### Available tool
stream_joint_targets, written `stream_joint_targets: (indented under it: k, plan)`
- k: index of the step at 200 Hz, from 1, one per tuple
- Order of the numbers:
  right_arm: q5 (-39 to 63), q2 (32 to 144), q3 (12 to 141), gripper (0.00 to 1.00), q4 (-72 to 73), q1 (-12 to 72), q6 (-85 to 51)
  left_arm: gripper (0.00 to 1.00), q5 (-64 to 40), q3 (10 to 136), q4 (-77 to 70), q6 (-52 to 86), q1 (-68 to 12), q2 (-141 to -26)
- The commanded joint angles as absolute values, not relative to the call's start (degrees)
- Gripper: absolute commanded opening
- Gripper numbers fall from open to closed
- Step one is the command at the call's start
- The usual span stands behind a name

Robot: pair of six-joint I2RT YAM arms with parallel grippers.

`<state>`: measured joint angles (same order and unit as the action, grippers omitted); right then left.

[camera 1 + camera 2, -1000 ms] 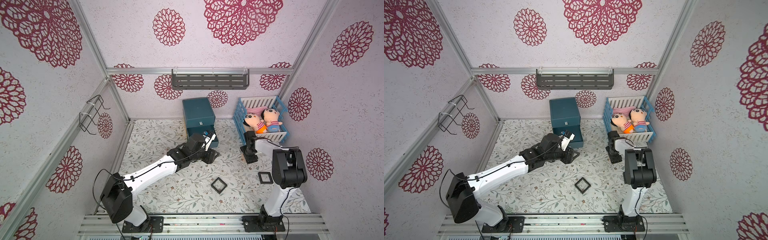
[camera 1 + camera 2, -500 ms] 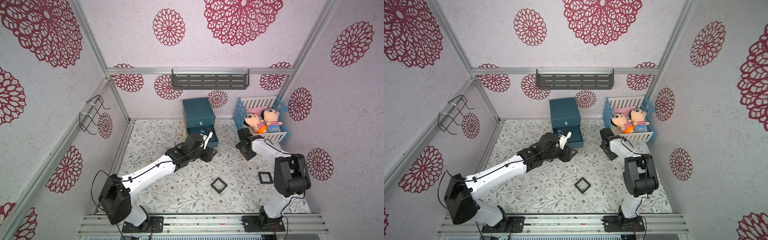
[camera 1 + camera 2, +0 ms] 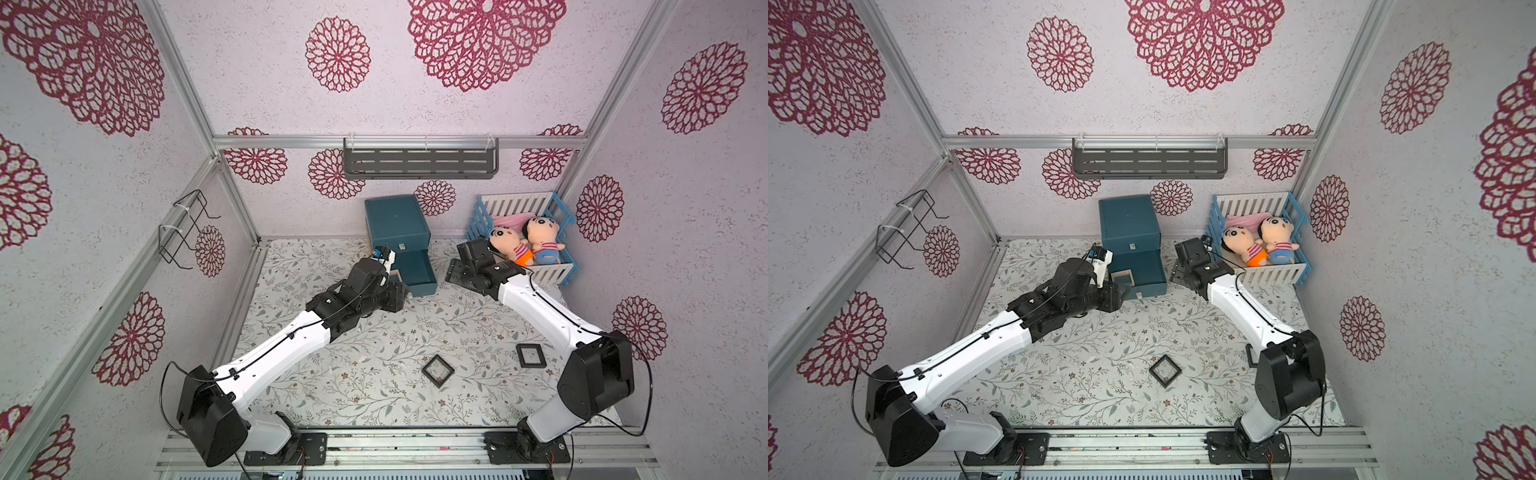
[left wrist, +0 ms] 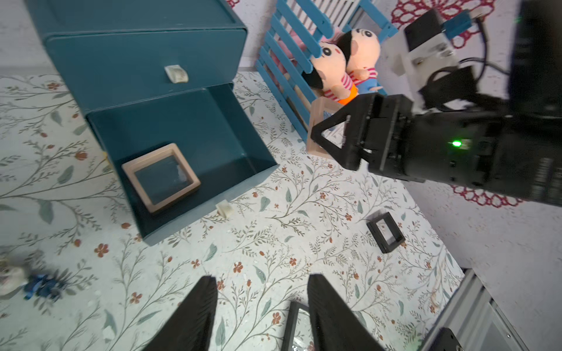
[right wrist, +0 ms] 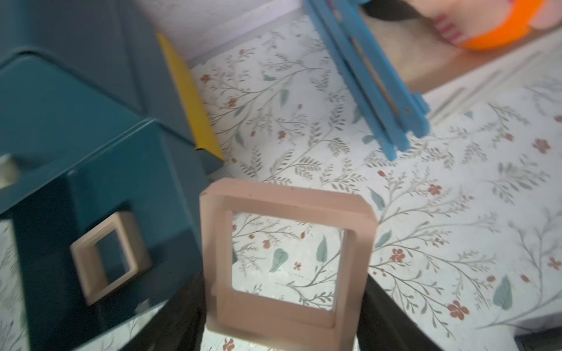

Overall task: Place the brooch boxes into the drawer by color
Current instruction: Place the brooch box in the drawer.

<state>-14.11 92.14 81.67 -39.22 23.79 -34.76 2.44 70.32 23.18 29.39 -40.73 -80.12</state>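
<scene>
The right gripper (image 5: 286, 328) was clamped on a pink box (image 5: 287, 258), which it held upright, on edge, over the mat (image 3: 374, 340), between the chest (image 3: 397, 224) and the crib (image 3: 557, 270). The box was near the drawer (image 3: 417, 272) but still outside it. That drawer, the lowest of the chest, stood pulled out. The other pink box (image 4: 161, 177) lay flat inside it, in the corner next to the left arm; the upper drawer front that showed was shut. The left gripper (image 4: 261, 279) hung high over the mat in front of the drawer, with its jaws apart and nothing between them. Two black boxes lay flat on the mat, well apart from the chest: one (image 3: 437, 371) near the middle, the second (image 3: 530, 355) further right, in front of the crib. In the right wrist view, a yellow strip (image 5: 188, 97) ran along the chest's side; I could not tell what it was. Two dolls (image 3: 509, 245) lay side by side in the crib.
</scene>
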Motion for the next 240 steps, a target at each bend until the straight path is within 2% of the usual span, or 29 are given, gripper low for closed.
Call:
stream_joint_targets:
  k: [1, 75, 184, 240]
  plan:
    - [-9.39, 93.69, 86.05, 0.41, -39.79, 25.67, -25.80, 0.55, 5.26, 71.19, 26.80, 31.22, -39.11, -78.95]
    - [-4.35, 103.73, 98.04, 0.38, -42.92, 29.05, -18.34, 0.54, 5.91, 70.90, 28.16, 33.77, -36.49, -77.28]
    - [-3.73, 115.05, 106.79, 0.37, -42.88, 29.46, -16.80, 0.55, 4.40, 67.62, 26.40, 36.01, -33.84, -74.88]
    - [-6.54, 119.67, 111.71, 0.36, -46.41, 29.85, -16.35, 0.55, 4.13, 67.14, 25.58, 36.61, -33.75, -75.06]
